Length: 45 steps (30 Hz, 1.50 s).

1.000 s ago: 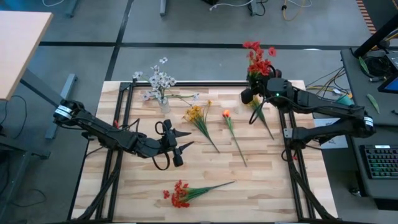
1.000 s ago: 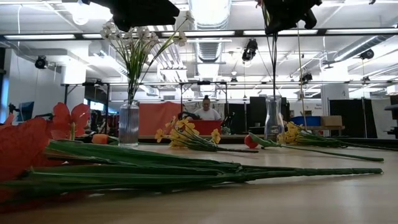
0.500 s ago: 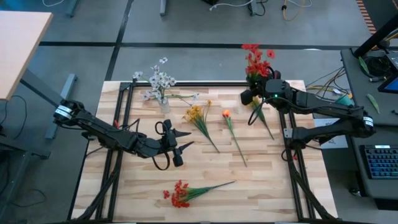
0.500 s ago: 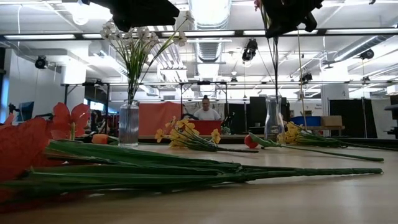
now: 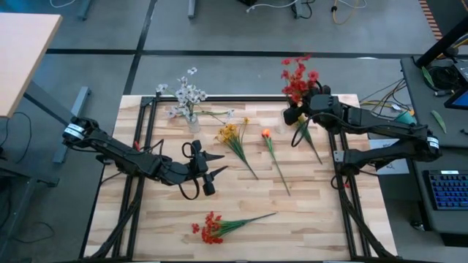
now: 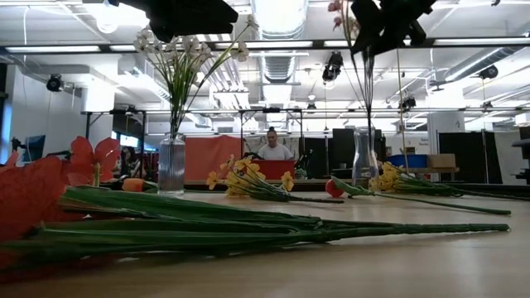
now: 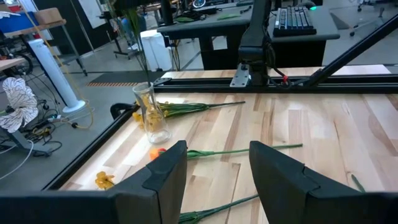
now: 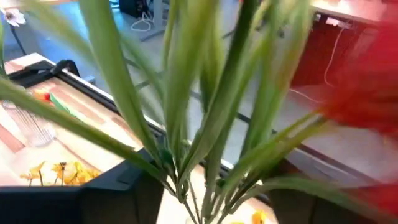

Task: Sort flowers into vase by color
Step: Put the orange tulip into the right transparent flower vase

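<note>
Looking down from the high view:
Right gripper (image 5: 301, 111): sitting at the upper right of the table (image 5: 314, 219), opening around the stems of a red spray (image 5: 296, 79) whose blossoms are spreading above it, past the table's far edge.
Left gripper (image 5: 216, 166): hovering left of centre, fingers spread apart and grasping nothing.
White spray (image 5: 186, 95): standing in a clear vase (image 5: 193, 124) at the upper left.
Yellow spray (image 5: 232, 136): lying flat near the centre, blossoms toward the top.
Orange flower (image 5: 266, 134): lying just right of the yellow one, stem running down and to the right.
Second yellow spray (image 5: 304, 128): lying below the right gripper, near the right rail.
Second red spray (image 5: 211, 229): lying at the bottom centre, stem pointing right.

Low view:
White spray (image 6: 178, 58): rising from its vase (image 6: 171, 163) at centre left.
Second vase (image 6: 365, 156): standing right of centre, with thin stems hanging straight above it from the dark gripper at the top edge; I cannot tell whether they are reaching inside.
Red spray on the table (image 6: 248, 222): stretching across the foreground, blossoms at the far left.
Person (image 6: 273, 146): sitting in the room behind the table.

Left wrist view:
Fingers (image 7: 169, 171): standing wide apart at the bottom, nothing between them.
Glass vase (image 7: 149, 112): standing at centre left, beside green stems lying on the wood.

Right wrist view:
Green leaves and stems (image 8: 186, 112): filling the frame, gathered between the dark fingers (image 8: 118, 193) at the bottom, with red blur at the right.
</note>
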Available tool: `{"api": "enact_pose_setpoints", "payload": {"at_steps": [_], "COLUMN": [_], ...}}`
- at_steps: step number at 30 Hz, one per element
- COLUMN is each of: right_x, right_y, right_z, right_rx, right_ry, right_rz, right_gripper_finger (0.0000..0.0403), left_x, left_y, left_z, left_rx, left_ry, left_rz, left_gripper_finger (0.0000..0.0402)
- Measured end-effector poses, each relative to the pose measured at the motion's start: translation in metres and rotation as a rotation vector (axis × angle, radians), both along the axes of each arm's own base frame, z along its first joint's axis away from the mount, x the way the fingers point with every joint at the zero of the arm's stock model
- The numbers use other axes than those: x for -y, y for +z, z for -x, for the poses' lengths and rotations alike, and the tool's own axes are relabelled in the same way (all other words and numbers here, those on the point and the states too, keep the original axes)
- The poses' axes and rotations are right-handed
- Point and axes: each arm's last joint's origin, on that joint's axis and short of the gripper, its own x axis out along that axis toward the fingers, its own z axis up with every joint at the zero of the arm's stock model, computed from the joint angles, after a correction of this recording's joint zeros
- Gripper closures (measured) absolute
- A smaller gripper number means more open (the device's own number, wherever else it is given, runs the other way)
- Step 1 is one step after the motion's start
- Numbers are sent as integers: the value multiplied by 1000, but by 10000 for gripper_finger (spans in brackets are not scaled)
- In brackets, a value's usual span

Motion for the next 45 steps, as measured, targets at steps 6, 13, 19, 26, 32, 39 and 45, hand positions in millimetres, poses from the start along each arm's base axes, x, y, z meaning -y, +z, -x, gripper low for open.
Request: {"api": "enact_pose_setpoints", "payload": {"at_steps": [6, 13, 19, 26, 32, 39, 45], "right_x": [-1, -4, -8, -13, -18, -23, -30], "right_y": [-2, 7, 15, 31, 47, 67, 91], "right_z": [3, 12, 19, 25, 40, 53, 61], "right_rx": [-18, -43, -60, -20, -32, -22, 56], "right_ry": [-12, -42, -57, 10, -24, -13, 111], "right_rz": [-29, -102, -160, -267, -338, -392, -467], "right_gripper_finger": [119, 72, 57, 60, 60, 60, 60], "left_x": [0, 0, 0, 0, -1, -1, -2], "left_y": [0, 0, 0, -3, -6, -3, 0], "left_z": [0, 0, 0, 1, 3, 4, 6], "left_rx": [0, 1, 0, -26, -49, -42, -31], "left_ry": [0, 1, 2, 3, 10, 10, 10], "left_rz": [0, 3, 9, 7, 22, 25, 29], "left_gripper_finger": [242, 242, 242, 242, 242, 242, 242]}}
